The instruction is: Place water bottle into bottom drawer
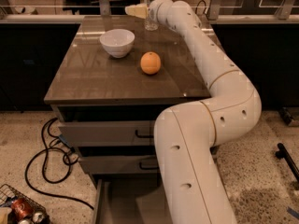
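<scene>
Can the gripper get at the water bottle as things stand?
Probably yes: the gripper is right beside the water bottle at the far edge of the table; the bowl and orange sit nearer, clear of it.

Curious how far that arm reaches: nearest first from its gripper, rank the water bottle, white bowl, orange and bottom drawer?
The gripper sits at the table's far edge.
1. Water bottle, right beside it.
2. White bowl, left side.
3. Orange, middle of table.
4. Bottom drawer, down by the floor.

Small clear ribbed plastic water bottle (150, 22): upright, top centre of frame, just beside the gripper (135, 11). Grey bottom drawer (117, 202): pulled open, lower centre, flat floor showing.
</scene>
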